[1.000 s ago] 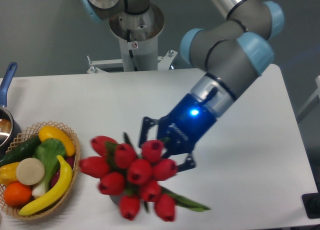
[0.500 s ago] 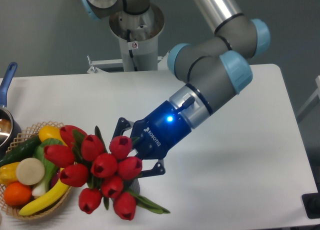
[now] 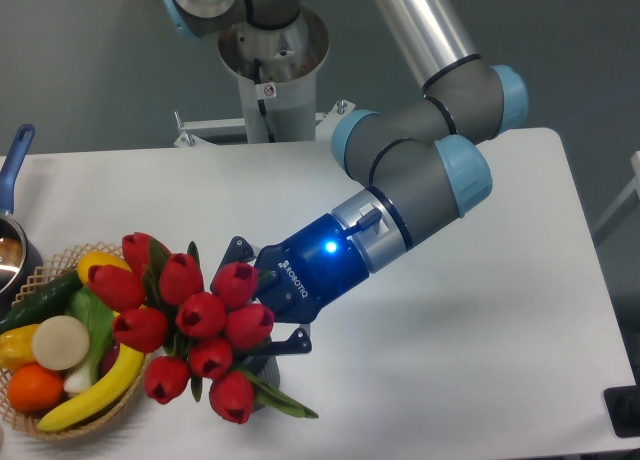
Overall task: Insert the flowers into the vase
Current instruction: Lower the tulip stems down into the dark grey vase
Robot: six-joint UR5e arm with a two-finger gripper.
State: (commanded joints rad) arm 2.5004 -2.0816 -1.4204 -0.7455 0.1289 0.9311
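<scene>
Pincer (image 3: 262, 310) pinching the flowers (image 3: 190, 320) by their stems near the bench's front edge, blooms overlapping the wicker basket (image 3: 28, 423).

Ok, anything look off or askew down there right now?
Yes: the flowers lean left, their heads overlapping the basket rim and fruit. The vase is almost hidden under them. The gripper sits at the bunch.
</scene>
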